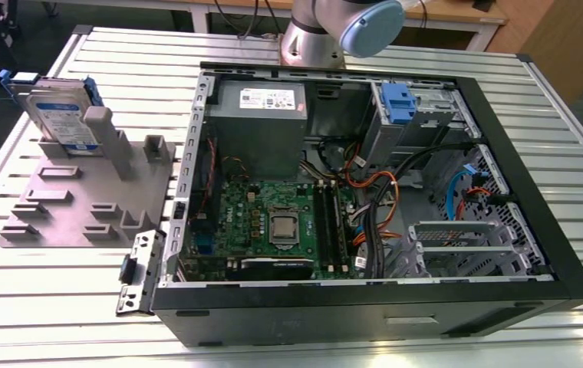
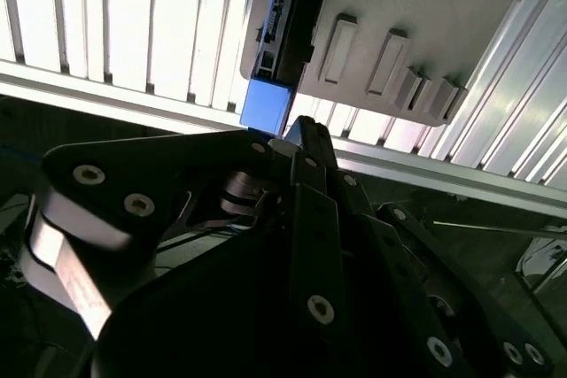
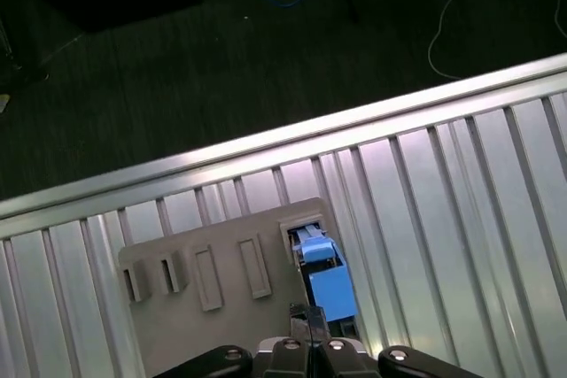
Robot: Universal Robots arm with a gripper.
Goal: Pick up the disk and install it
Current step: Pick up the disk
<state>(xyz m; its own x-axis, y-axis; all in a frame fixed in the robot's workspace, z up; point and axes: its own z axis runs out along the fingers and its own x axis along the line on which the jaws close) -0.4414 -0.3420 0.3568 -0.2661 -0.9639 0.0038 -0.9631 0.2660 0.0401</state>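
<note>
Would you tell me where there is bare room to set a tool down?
The table is bare at the exterior view's lower left, beside the grey fixture plate, and along its right, beside the open case. Inside the case, cables and the motherboard crowd everything.

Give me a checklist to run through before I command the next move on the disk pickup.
1. The disk stands upright in the grey fixture: ok.
2. The gripper is close to the disk's blue end, seen in both wrist views: ok.
3. Grasp on the disk: none.
4. The computer case is open: ok.
5. Room in the case for the disk: cannot tell.
6. The cables are clear of the disk's path: cannot tell; they lie loose inside the case.
</note>
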